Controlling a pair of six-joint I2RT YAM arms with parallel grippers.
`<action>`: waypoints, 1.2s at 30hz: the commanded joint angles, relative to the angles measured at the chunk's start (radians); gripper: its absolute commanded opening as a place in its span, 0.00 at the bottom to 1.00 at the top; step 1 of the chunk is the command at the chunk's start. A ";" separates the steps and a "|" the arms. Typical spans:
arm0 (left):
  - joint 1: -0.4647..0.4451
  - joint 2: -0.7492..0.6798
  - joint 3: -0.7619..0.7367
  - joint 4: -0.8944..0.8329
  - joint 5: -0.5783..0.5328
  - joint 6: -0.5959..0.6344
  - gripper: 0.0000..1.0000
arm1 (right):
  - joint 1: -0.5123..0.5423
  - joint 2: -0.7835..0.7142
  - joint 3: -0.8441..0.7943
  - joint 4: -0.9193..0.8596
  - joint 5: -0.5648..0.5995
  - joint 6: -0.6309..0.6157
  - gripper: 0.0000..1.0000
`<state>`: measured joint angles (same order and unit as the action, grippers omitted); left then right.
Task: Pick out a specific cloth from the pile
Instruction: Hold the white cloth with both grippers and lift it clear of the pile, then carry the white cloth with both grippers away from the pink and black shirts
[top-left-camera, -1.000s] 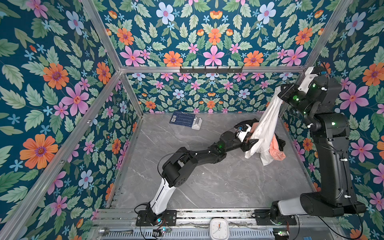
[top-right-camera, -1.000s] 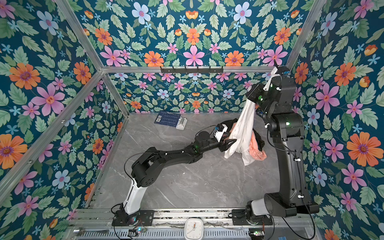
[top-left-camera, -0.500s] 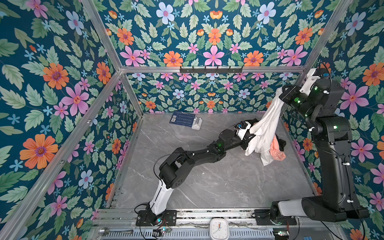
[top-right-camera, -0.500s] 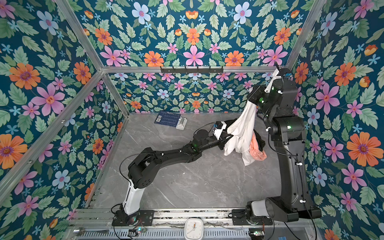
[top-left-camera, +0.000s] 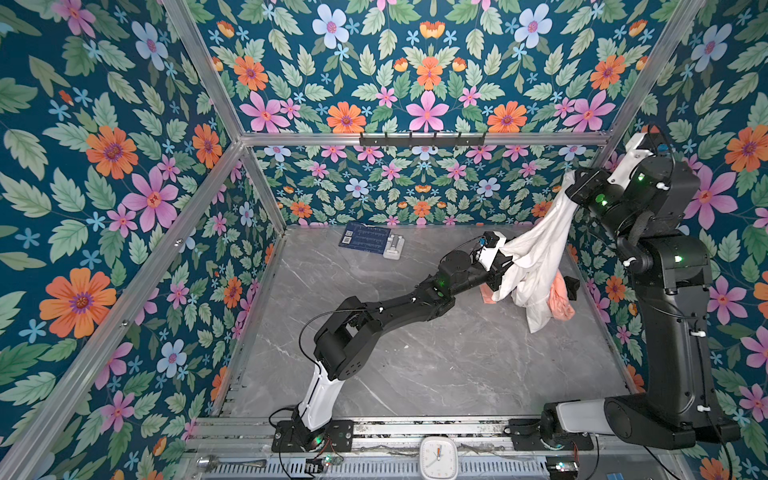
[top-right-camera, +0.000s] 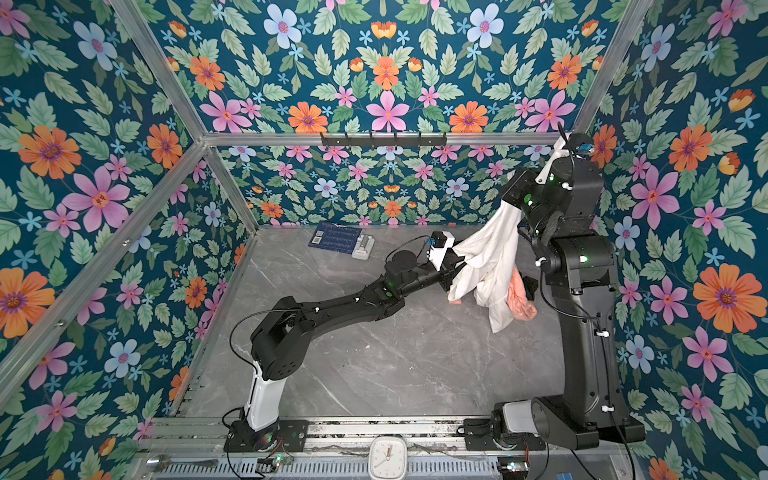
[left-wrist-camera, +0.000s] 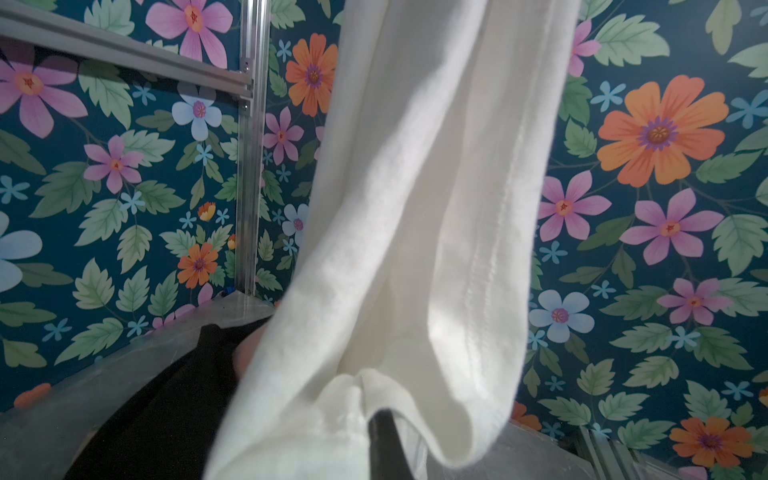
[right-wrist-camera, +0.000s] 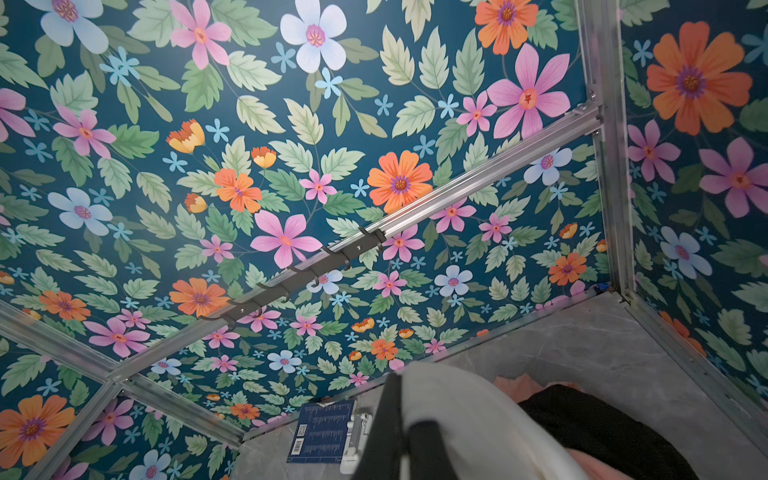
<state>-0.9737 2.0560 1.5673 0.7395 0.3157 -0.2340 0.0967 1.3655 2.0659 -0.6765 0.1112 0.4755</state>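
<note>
1. Two claws pinch the cloth (top-left-camera: 540, 245): left claw (top-left-camera: 506, 266) has just closed on a side fold, right claw (top-left-camera: 570, 185) grips its top.
2. It hangs right of centre, its lower part still over the pile (top-left-camera: 560, 303).

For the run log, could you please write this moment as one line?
right gripper: shut on white cloth, raised | left gripper: shut on white cloth | pile: below on table

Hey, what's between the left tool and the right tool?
Only the white cloth: it hangs from the raised right tool, one fold running to the left tool. Both top views show it.
</note>
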 joint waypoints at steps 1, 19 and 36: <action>-0.006 -0.013 0.037 0.006 0.011 -0.001 0.00 | 0.000 -0.008 0.017 0.087 0.035 -0.031 0.00; -0.003 0.109 0.386 -0.107 -0.044 0.010 0.00 | 0.000 -0.014 0.046 0.096 0.085 -0.081 0.00; -0.003 0.014 0.372 -0.063 -0.072 0.029 0.00 | 0.001 -0.032 0.084 0.074 0.017 -0.028 0.00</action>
<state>-0.9779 2.0899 1.9411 0.6205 0.2569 -0.2214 0.0967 1.3342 2.1334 -0.6418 0.1619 0.4210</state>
